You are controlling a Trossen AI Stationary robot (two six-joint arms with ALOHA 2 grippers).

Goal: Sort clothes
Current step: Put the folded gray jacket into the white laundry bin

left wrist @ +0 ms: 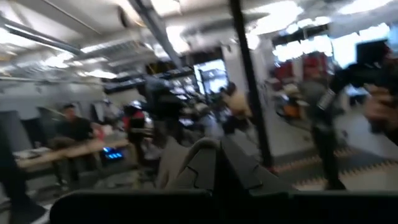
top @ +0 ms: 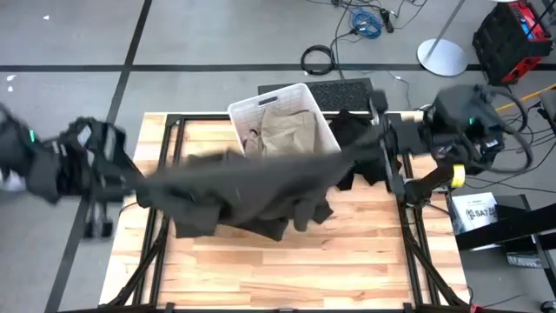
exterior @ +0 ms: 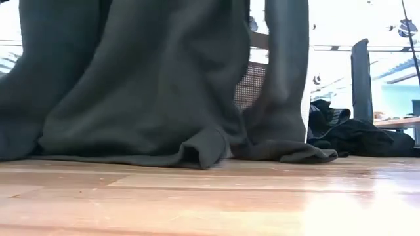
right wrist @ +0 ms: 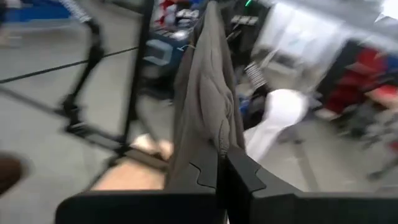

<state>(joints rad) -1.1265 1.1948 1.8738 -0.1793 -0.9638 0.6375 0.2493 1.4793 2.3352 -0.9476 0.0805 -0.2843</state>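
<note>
Mostly hidden: the olive garment [top: 252,187] curtains the low view, its hem dragging on the table [top: 347,261]. Left gripper [left wrist: 217,165] at 9 o'clock and right gripper [right wrist: 222,163] at 3 o'clock each pinch an end, stretching it between them. Bin [top: 252,109] at 12 o'clock holds khaki clothes [top: 282,130]; black garment [top: 352,130] just beside.

The wooden desk [top: 287,269] carries a white bin [top: 248,110], black clothes [top: 352,130] and the olive garment's trailing hem [exterior: 197,154]
</note>
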